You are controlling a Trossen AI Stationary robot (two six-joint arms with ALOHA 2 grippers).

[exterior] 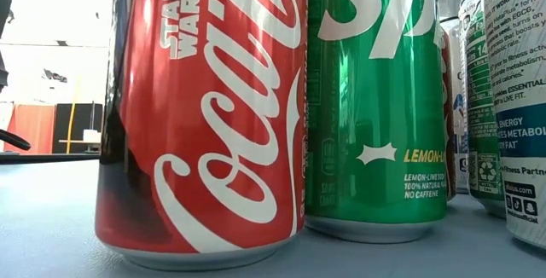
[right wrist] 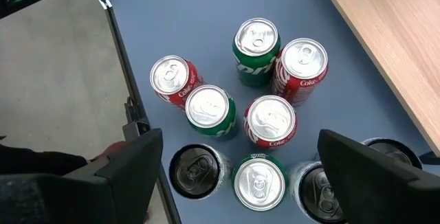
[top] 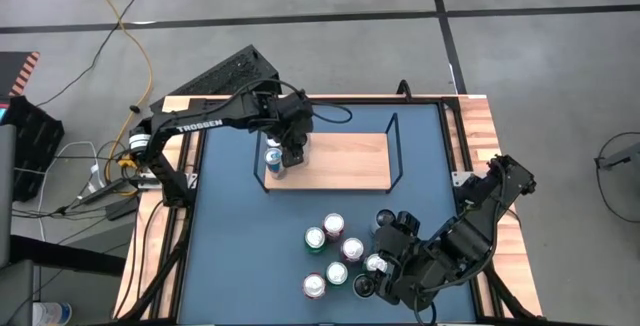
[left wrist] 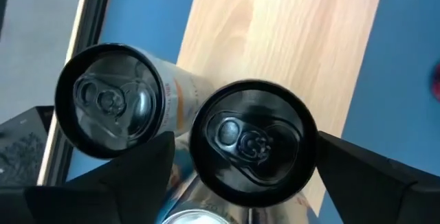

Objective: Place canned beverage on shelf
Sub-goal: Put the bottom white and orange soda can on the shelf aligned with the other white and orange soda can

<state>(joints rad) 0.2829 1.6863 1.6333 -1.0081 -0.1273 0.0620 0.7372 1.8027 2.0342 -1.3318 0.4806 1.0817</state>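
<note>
Across the low view you can read a red Coca-Cola can (exterior: 200,116) with "STAR WARS" printed above the script, a green Sprite can (exterior: 375,99) beside it marked "LEMON-LIME SODA, 100% NATURAL FLAVORS, NO CAFFEINE", and at the right edge a white Celsius can (exterior: 519,99) with "ENERGY" and "METABOLISM" on its label. On the left arm's upper link in the high view you can read "TROSSEN". At upper centre of that view, the shelf (top: 345,161) lies on the blue table (top: 235,236), and the left gripper (top: 285,156) hangs over its left end, where the canned beverage (top: 274,159) stands. In the left wrist view you see two black-topped cans side by side; the canned beverage sits between the fingers (left wrist: 141,165), which stand apart on either side of it, with the second can (left wrist: 106,100) just beside it and the pale wood behind. At lower right of the high view, the right gripper (top: 385,261) waits above the cluster of cans, its fingers (right wrist: 127,159) spread wide; in the right wrist view you can read "Coke" on the red cans there.
</note>
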